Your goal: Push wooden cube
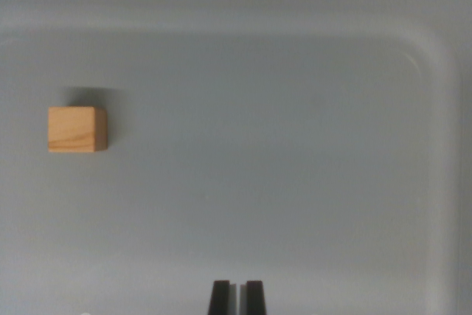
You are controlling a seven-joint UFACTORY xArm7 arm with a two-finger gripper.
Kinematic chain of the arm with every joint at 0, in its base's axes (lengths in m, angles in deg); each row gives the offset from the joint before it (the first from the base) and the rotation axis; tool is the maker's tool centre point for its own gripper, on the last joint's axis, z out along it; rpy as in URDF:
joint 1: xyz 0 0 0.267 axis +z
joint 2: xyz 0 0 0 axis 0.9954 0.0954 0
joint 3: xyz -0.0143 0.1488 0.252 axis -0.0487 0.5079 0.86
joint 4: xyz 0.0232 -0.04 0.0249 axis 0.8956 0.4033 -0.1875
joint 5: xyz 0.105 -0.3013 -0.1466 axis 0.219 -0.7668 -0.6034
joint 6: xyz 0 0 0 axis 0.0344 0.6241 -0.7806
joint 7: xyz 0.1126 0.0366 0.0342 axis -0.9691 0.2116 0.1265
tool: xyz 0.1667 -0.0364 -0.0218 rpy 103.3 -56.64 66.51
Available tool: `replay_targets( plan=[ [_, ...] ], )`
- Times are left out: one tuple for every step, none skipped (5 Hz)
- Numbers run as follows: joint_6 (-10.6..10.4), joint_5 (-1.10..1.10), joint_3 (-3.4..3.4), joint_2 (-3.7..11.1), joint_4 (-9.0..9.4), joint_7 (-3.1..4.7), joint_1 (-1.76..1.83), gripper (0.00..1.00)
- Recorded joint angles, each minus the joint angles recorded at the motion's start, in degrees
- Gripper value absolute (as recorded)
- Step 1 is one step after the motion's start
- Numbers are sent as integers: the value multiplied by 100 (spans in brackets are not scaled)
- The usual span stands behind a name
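— What's nearest your camera?

— My pincer (pixel 237 299), at the bottom edge. The two dark fingertips stand pressed almost together, only a thin slit between them, pinching nothing.

— And the wooden cube?

— Farther out, well apart from the pincer, toward the wrist view's left. The wooden cube (pixel 77 130) sits flat on the pale grey surface (pixel 295 167), its shadow falling behind it.

— Beyond that?

— A raised rim (pixel 435 49) curves round the far right corner; it's blurry, possibly a tray edge.
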Motion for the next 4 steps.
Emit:
replay_targets(
  plan=[
    [0, 0, 0, 0, 0, 0, 0, 0],
    [-115, -10, 18, 48, 77, -44, 26, 0],
    [-115, -10, 18, 48, 77, -44, 26, 0],
    [-261, -22, 42, 110, 175, -99, 59, 0]
  ],
)
